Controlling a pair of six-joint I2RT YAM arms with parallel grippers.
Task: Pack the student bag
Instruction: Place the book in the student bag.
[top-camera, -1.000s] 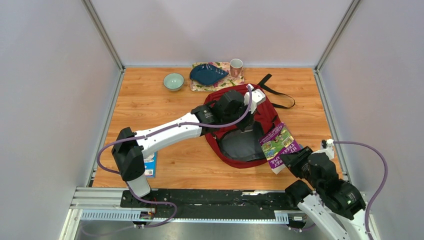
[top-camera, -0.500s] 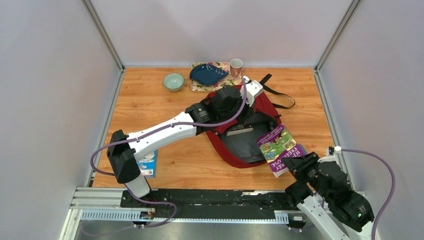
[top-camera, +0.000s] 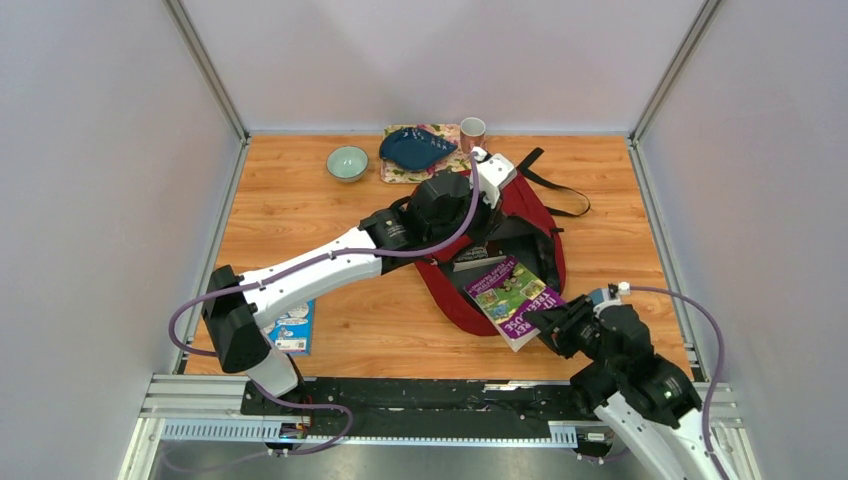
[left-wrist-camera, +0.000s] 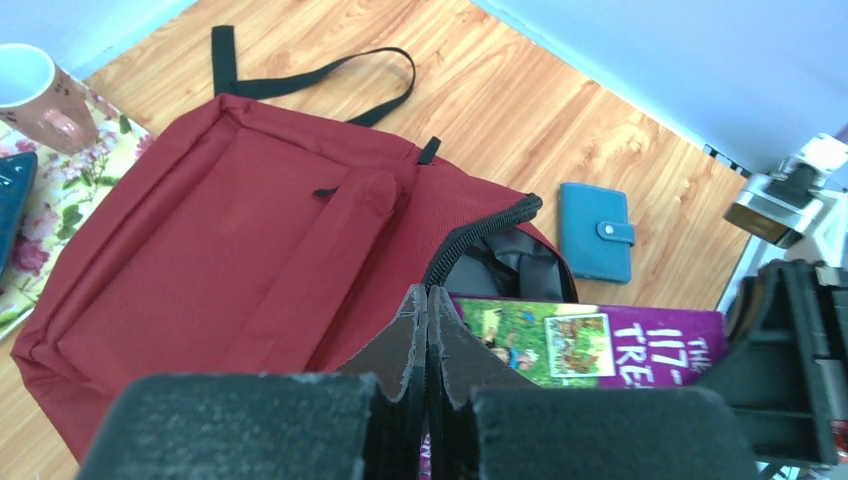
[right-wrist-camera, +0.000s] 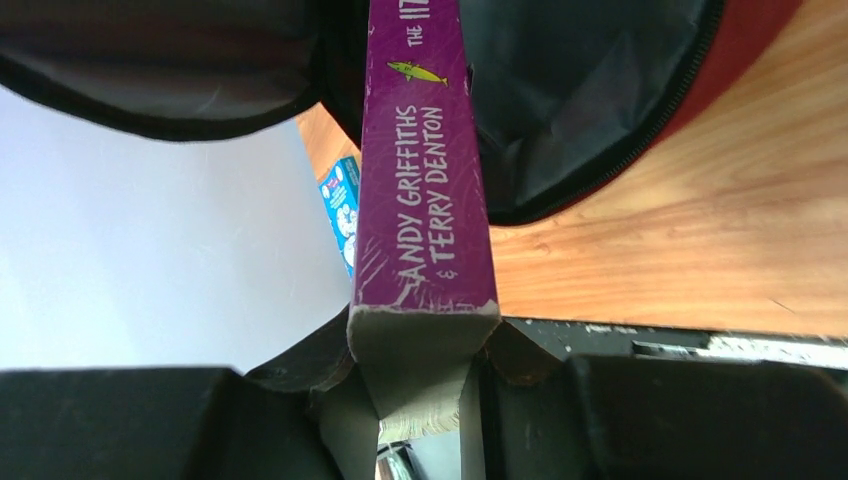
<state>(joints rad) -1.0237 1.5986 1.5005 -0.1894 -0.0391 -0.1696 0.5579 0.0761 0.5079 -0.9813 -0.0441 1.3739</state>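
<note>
At far left we are seeing a blue carton (top-camera: 297, 328) lying on the table (top-camera: 290, 200) by the left arm's base. Farther back, a bowl (top-camera: 347, 162), a floral mat (top-camera: 393, 173) bearing a blue dish (top-camera: 415, 148), and a cup (top-camera: 472, 131) are sitting. The left gripper (left-wrist-camera: 427, 305) is hovering over the bag (top-camera: 530, 215), its fingers pressed together. Cloth is pinched between them. The bag is lying right of centre, its mouth gaping toward the near edge. The book (top-camera: 512, 296) is poking its far end into that mouth, and the right gripper (right-wrist-camera: 425, 350) is clamping its near end. A wallet (left-wrist-camera: 596, 231) is lying on the wood just beside the bag.
</note>
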